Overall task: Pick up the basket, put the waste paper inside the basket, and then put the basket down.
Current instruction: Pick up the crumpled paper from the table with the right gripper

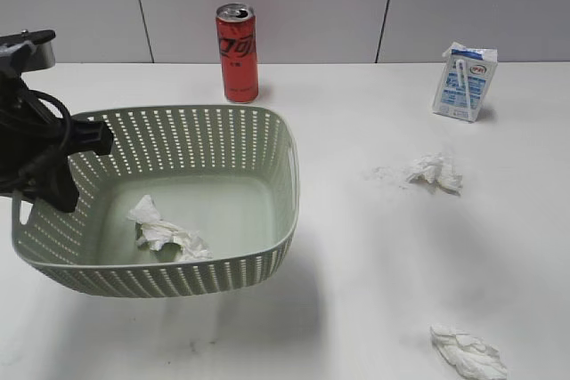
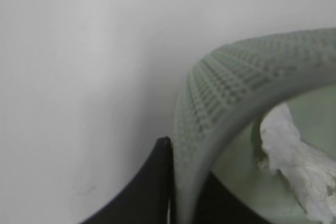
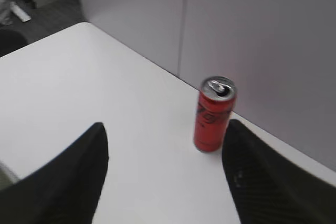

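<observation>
3 wads of waste paper show in the exterior view. 1 wad point(image 1: 167, 234) lies inside the basket point(image 1: 240, 144), on its floor toward the lower left of the frame. Another wad point(image 1: 434, 170) sits on the white table point(image 1: 374, 291) at right of centre, and the 3rd wad point(image 1: 468, 352) lies near the lower right corner, well apart from the basket.

The basket fills the left half of that view. Its left end is tipped up and its shadow falls on the table below the near wall, so it appears raised off the surface. The left gripper point(image 1: 76, 153), black, is at the basket's left rim in the middle left of the frame. In the left wrist view the left gripper point(image 2: 176, 182) has 1 dark finger point(image 2: 144, 192) outside the slotted wall point(image 2: 220, 93) and dark material on the inner side, so it is clamped on the basket's rim. The white wad point(image 2: 296, 158) inside shows at the right edge of that view.

The right gripper point(image 3: 165, 177) is spread wide, with nothing between its 2 dark fingers point(image 3: 63, 177). Between them, further off, stands a red can point(image 3: 214, 114) near the grey wall. In the exterior view only dark bits of this arm show at the top edge.

The red can point(image 1: 237, 52) stands upright behind the basket at upper centre. A blue-and-white carton point(image 1: 465, 82) stands at upper right.
</observation>
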`<act>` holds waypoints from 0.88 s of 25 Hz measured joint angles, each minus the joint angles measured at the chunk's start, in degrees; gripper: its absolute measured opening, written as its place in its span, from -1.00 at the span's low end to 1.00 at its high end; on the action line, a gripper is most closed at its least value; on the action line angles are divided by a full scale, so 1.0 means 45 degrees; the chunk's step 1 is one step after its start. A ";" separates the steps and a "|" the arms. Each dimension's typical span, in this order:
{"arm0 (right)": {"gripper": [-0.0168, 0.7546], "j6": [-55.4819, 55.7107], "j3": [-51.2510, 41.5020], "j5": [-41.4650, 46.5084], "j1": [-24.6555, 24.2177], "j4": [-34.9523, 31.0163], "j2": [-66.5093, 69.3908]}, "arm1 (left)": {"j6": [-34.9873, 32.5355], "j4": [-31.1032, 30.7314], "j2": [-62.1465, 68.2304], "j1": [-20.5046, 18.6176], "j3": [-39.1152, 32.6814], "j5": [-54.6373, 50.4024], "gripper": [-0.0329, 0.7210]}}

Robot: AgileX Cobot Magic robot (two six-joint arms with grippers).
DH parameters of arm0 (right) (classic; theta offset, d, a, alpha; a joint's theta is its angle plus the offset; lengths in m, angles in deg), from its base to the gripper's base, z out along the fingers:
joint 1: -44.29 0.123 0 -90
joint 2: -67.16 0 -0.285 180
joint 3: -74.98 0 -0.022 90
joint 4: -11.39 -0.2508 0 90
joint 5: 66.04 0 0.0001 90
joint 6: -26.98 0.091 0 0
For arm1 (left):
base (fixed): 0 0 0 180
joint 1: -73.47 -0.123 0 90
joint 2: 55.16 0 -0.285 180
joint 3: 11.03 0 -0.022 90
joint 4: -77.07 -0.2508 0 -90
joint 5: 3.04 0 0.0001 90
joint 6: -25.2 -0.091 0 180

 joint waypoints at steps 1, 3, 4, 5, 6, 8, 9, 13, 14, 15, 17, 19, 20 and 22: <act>0.33 0.0429 -0.0030 0.0130 -0.0542 0.0194 0.0099 | 0.0000 0.0000 0.0000 0.0000 0.0000 0.0000 -0.90; 0.30 0.1784 -0.0077 0.0550 -0.1504 0.1162 0.0470 | 0.0000 0.0000 0.0000 0.0000 0.0000 0.0000 -0.90; 0.30 0.2462 -0.0077 0.0766 -0.1948 0.1855 0.0769 | 0.0000 0.0000 0.0000 0.0000 0.0000 0.0000 -0.90; 0.29 0.3350 -0.0077 0.1054 -0.2326 0.2935 0.1060 | 0.0000 0.0000 0.0000 0.0000 0.0000 0.0000 -0.90; 0.29 0.4318 -0.0077 0.1428 -0.2634 0.4250 0.1441 | 0.0000 0.0000 0.0000 0.0000 0.0000 0.0014 -0.90; 0.28 0.6369 -0.0062 0.2497 -0.2936 0.6862 0.2251 | 0.0000 0.0000 0.0000 0.0000 0.0000 0.0043 -0.90; 0.28 0.7566 -0.0062 0.3156 -0.2994 0.8305 0.2606 | 0.0000 0.0000 0.0000 0.0000 0.0000 0.0058 -0.90; 0.28 1.1125 -0.0062 0.4730 -0.3021 1.2626 0.4162 | 0.0000 0.0000 0.0000 0.0000 0.0000 0.0109 -0.90; 0.28 1.1609 -0.0062 0.4792 -0.3021 1.3254 0.4499 | 0.0000 0.0000 0.0000 0.0000 0.0000 0.0120 -0.90; 0.28 1.1871 -0.0062 0.4818 -0.3045 1.3640 0.4794 | 0.0000 0.0000 0.0000 0.0000 0.0000 0.0135 -0.90; 0.28 1.2167 -0.0051 0.4818 -0.3046 1.4093 0.5262 | 0.0000 0.0000 0.0000 0.0000 0.0000 0.0145 -0.90; 0.28 1.2272 -0.0051 0.4758 -0.3046 1.4191 0.5684 | 0.0000 0.0000 0.0000 0.0000 0.0000 0.0145 -0.90; 0.28 1.2298 -0.0051 0.4613 -0.3046 1.4219 0.5891 | 0.0000 0.0000 0.0000 0.0000 0.0000 0.0145 -0.90; 0.27 1.2324 -0.0051 0.4280 -0.3046 1.4251 0.6255 | 0.0000 0.0000 0.0000 0.0000 0.0000 0.0148 -0.90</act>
